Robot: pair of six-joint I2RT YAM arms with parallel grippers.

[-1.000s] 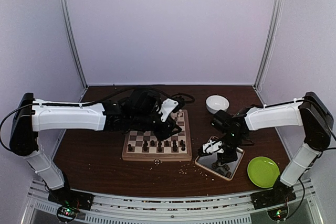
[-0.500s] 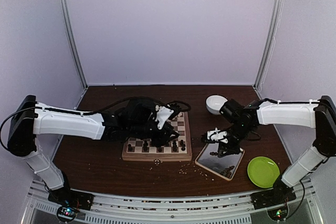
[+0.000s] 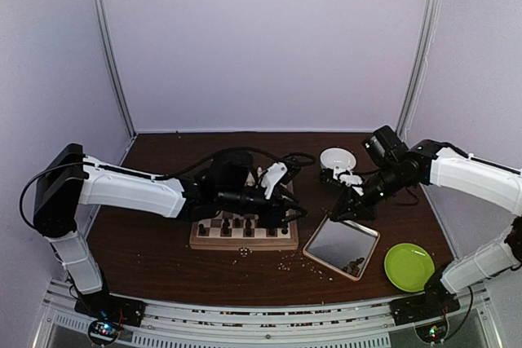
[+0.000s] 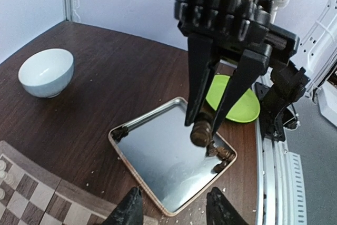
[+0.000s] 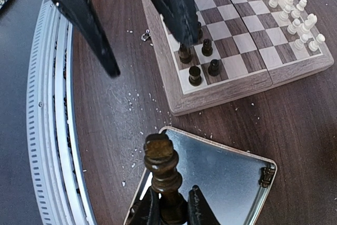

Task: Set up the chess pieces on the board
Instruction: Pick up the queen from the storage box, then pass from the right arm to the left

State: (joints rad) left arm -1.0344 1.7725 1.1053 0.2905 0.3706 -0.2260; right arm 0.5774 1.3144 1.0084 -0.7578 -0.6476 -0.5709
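over the metal tray: the right tool (image 4: 202, 126) hangs here, and its two fingers are pressed tight on one dark piece (image 5: 160, 164). they grip it near its bottom, and its round top sticks out past the finger tips.
metal tray (image 3: 334, 242): it is shiny and lies on the worktop (image 3: 147, 242), just beside the right side of the board. a few loose dark pieces (image 3: 355, 265) sit bunched in the corner nearest the green plate.
left tool (image 4: 174, 209): its fingers stand apart with nothing between them. it is low over the near right corner of the board. one finger tip is right by the chessmen there, but i cannot tell if it touches them.
board (image 5: 247, 35): it has brown and cream squares and a light wood rim, and it lies flat in front of the left arm.
standing dark pieces (image 5: 199, 60): they stand on squares along the near side of the board, four of them close together at the corner.
cream pieces (image 5: 295, 3): they stand in rows on the far side of the board.
white bowl (image 3: 337, 160): it sits behind the tray, well apart from the board.
green plate (image 3: 408, 266): it lies to the right of the tray.
crumbs (image 5: 131, 104): tiny pale bits lie on the worktop near the board and tray.
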